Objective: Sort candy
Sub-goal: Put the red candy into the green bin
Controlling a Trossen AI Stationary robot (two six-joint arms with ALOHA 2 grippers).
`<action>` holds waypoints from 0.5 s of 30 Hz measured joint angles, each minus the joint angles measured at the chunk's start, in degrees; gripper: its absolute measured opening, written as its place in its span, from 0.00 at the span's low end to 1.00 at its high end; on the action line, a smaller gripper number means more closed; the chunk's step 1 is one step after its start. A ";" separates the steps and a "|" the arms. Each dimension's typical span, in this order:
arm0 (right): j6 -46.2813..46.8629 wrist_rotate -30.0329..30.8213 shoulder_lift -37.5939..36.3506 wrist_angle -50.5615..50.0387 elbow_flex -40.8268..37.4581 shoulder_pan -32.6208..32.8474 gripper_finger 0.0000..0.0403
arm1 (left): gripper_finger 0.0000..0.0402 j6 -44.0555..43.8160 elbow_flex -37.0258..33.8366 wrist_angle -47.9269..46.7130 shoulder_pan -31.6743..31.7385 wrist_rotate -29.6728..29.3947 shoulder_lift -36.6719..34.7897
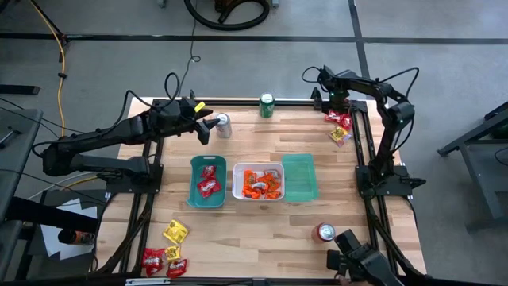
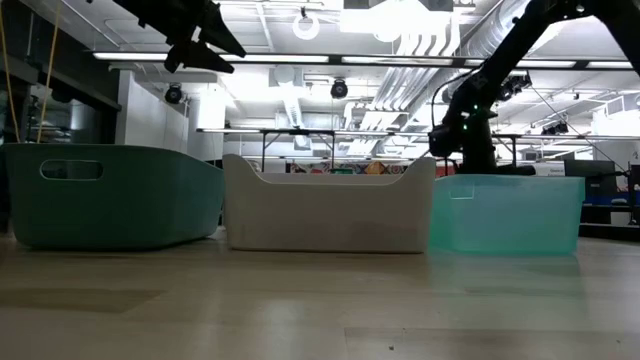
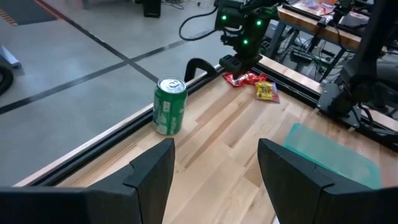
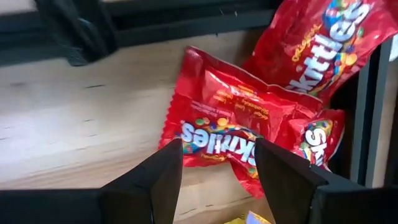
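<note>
My right gripper [image 4: 217, 167] is open at the table's far right corner [image 1: 337, 109]. Its fingers stand on either side of a red candy packet [image 4: 227, 134] lying flat on the wood. Two more red packets [image 4: 317, 37] lie beside it, and a yellow one [image 1: 340, 136] lies nearer. My left gripper [image 3: 214, 168] is open and raised above the table [image 1: 208, 127], next to a silver can [image 1: 224, 125]. More yellow and red candy [image 1: 175, 232] lies at the near left corner. Red candy sits in the dark teal tray [image 1: 208, 181], orange candy in the white tray [image 1: 258, 183].
A pale green tray [image 1: 299, 176] stands right of the white one. A green can [image 1: 267, 105] stands at the far edge and a red can [image 1: 325, 232] near the right front. A black frame rail [image 4: 367, 112] runs right beside the red packets.
</note>
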 joint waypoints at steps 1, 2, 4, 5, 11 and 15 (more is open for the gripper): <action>0.00 -0.33 0.61 -0.01 0.00 -0.17 0.48 | 0.54 0.00 0.00 0.02 0.00 0.00 0.00; 0.01 -0.98 1.25 0.03 0.00 -0.39 0.48 | 0.54 0.00 0.00 0.02 0.00 0.00 0.00; 0.13 -1.24 2.41 0.25 0.00 -0.43 0.48 | 0.54 0.00 0.00 0.00 0.00 0.00 0.00; 0.11 -1.21 2.86 0.49 0.02 -0.38 0.48 | 0.54 0.00 0.00 0.00 0.00 0.00 0.00; -0.26 -0.82 3.88 1.05 0.15 -0.10 0.46 | 0.54 -0.02 0.00 0.03 0.00 -0.01 -0.02; -2.65 -0.70 3.69 0.86 0.12 0.45 0.34 | 0.54 0.41 0.00 0.44 -0.02 0.00 -0.26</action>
